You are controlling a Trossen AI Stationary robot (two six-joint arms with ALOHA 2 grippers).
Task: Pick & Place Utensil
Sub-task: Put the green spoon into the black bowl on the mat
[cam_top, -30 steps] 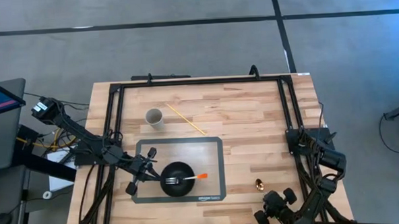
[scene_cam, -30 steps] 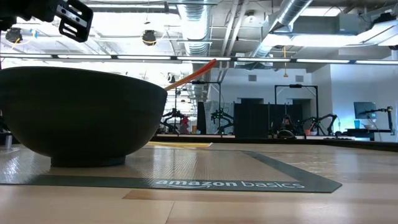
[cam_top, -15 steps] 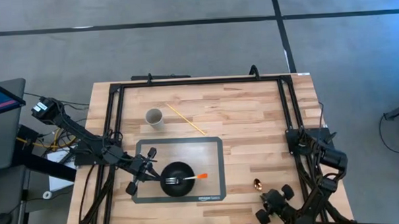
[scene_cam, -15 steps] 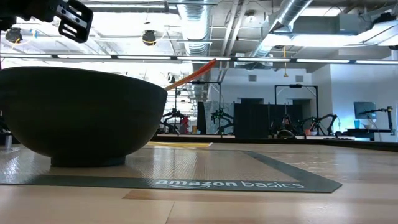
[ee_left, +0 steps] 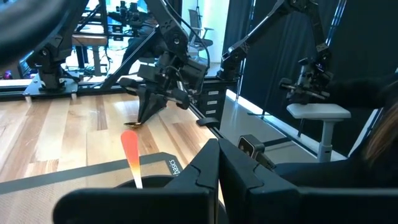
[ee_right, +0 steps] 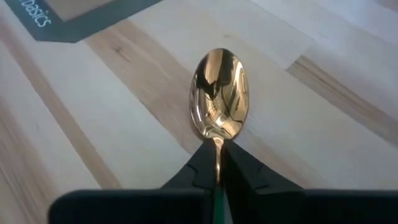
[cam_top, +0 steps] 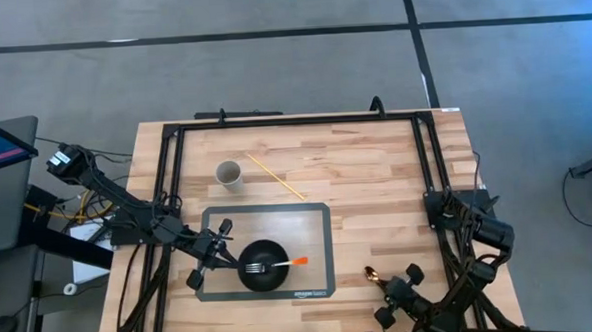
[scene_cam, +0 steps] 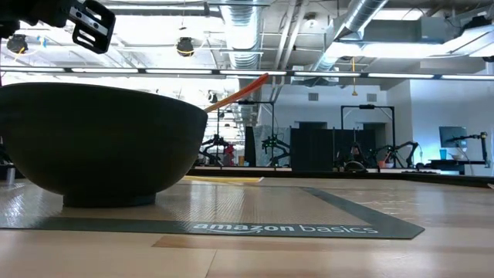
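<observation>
A gold spoon [ee_right: 221, 93] is at the table's near right, bowl side up, with my right gripper [ee_right: 217, 149] shut on it; the high view shows both the spoon [cam_top: 372, 275] and the gripper [cam_top: 384, 288]. A black bowl [cam_top: 263, 265] stands on the dark mat [cam_top: 314, 225]. A fork with an orange handle [cam_top: 296, 261] leans over the bowl's rim. My left gripper [cam_top: 223, 251] hovers shut and level just left of the bowl, touching nothing. The spoon's handle is hidden behind my right fingers. My right gripper pinches the spoon's neck [ee_right: 217, 140], just behind its bowl, between the two fingers. The fingers slant down from the table's near right side and run along the handle. The spoon's bowl [ee_left: 132, 125] points away from the fingers, low over the wood; whether it rests there I cannot tell.
A paper cup [cam_top: 228, 174] and a thin wooden stick [cam_top: 276, 177] lie at the far left of the table. A black frame [cam_top: 294, 119] runs along the table's edges. Bare wood lies between the mat and the spoon.
My right gripper has come down and toward the table's left onto the spoon, rolling its wrist, and has shut on the spoon's neck. The spoon has shifted a little toward the table's left.
</observation>
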